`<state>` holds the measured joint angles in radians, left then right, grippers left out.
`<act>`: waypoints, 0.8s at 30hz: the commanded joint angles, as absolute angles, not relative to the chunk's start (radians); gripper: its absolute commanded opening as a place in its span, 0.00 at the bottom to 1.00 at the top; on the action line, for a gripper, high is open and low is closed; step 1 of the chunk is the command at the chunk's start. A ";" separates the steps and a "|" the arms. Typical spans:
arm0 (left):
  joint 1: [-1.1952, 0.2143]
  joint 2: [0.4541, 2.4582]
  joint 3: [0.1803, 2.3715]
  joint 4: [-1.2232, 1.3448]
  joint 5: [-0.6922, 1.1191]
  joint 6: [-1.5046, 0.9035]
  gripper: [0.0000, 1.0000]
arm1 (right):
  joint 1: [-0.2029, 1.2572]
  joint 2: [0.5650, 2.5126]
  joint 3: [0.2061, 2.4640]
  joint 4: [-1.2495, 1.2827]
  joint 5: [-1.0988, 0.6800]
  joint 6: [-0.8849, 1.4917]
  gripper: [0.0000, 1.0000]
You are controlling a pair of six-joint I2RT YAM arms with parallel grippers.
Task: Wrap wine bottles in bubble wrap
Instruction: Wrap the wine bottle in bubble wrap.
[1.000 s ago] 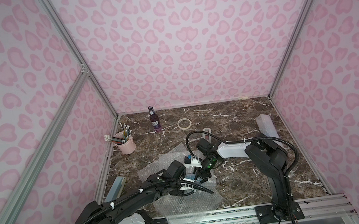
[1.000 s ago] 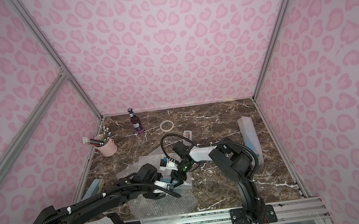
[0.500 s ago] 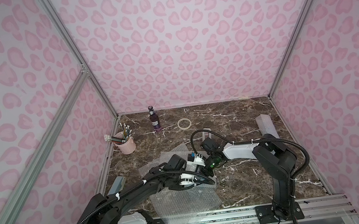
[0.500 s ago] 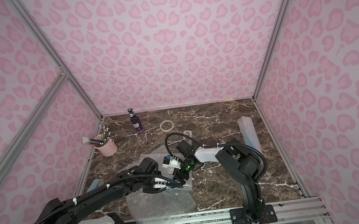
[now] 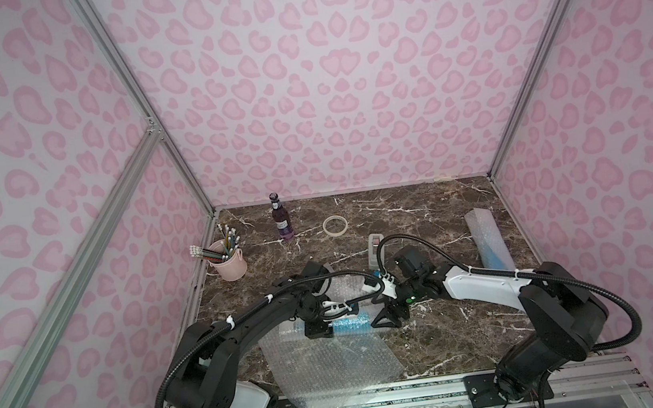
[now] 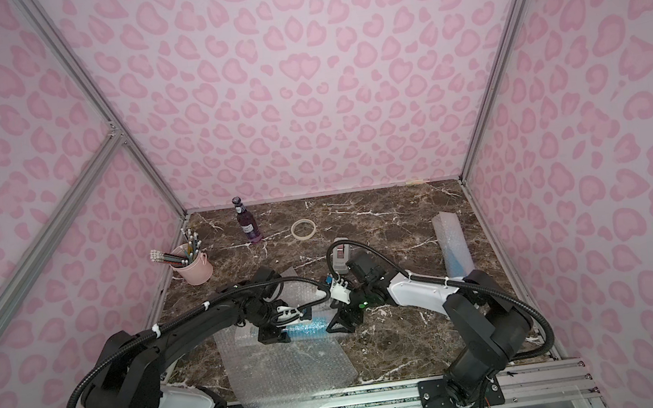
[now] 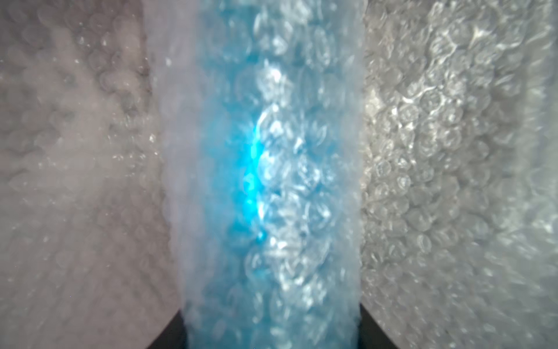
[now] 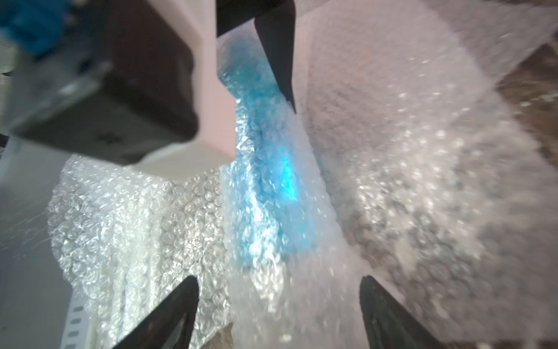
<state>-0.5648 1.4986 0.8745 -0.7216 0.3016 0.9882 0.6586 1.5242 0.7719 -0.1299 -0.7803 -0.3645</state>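
Note:
A bright blue wine bottle (image 5: pixel 349 323) (image 6: pixel 305 326) lies on its side, rolled inside the far part of a bubble wrap sheet (image 5: pixel 330 363) (image 6: pixel 284 364). My left gripper (image 5: pixel 322 325) (image 7: pixel 270 332) is shut on the wrapped bottle (image 7: pixel 259 181), with its jaws against the wrap on both sides. My right gripper (image 5: pixel 388 320) (image 8: pixel 279 317) stands open at the roll's right end, its fingers (image 8: pixel 169 314) apart around the loose wrap. A dark purple bottle (image 5: pixel 283 222) (image 6: pixel 249 224) stands upright at the back. Another blue bottle in bubble wrap (image 5: pixel 488 243) (image 6: pixel 453 245) lies at the right.
A pink cup of pencils (image 5: pixel 229 262) stands at the left wall. A pale tape roll (image 5: pixel 334 225) lies at the back middle, and a small grey device (image 5: pixel 373 245) lies behind the right wrist. The sheet's near end hangs over the table's front rail (image 5: pixel 380 400).
My left gripper has closed on the wrapped blue bottle and turned, with its fingers staying about in place. My right gripper's jaws have opened. The sheet still hangs over the front edge.

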 commanded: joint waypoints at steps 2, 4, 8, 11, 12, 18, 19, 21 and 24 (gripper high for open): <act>-0.530 1.576 0.961 -0.858 0.482 0.960 0.47 | 0.674 1.380 0.658 0.097 -0.675 -0.387 0.83; -0.516 1.611 0.987 -0.880 0.512 0.961 0.47 | 0.702 1.283 0.565 0.211 -0.632 -0.398 0.83; -0.492 1.697 1.049 -0.937 0.555 0.935 0.47 | 0.820 1.184 0.461 0.307 -0.482 -0.477 0.85; -0.486 1.766 1.096 -0.995 0.576 0.939 0.45 | 0.905 1.203 0.452 0.310 -0.378 -0.530 0.84; -0.485 1.782 1.107 -1.006 0.582 0.937 0.44 | 0.936 1.213 0.448 0.325 -0.343 -0.552 0.84; -0.483 1.836 1.126 -1.015 0.580 0.914 0.45 | 1.043 1.361 0.505 0.410 -0.180 -0.699 0.82; -0.483 1.849 1.129 -1.018 0.573 0.910 0.45 | 1.054 1.391 0.515 0.434 -0.164 -0.722 0.82; -0.483 1.869 1.136 -1.021 0.556 0.904 0.45 | 1.070 1.461 0.539 0.454 -0.098 -0.765 0.80; -0.483 1.867 1.139 -1.003 0.553 0.895 0.47 | 1.065 1.534 0.578 0.464 -0.088 -0.801 0.79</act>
<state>-0.4835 1.8637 1.1313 -0.9897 0.5461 0.9150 1.0668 1.4952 0.5598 0.3996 -0.1581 -0.7307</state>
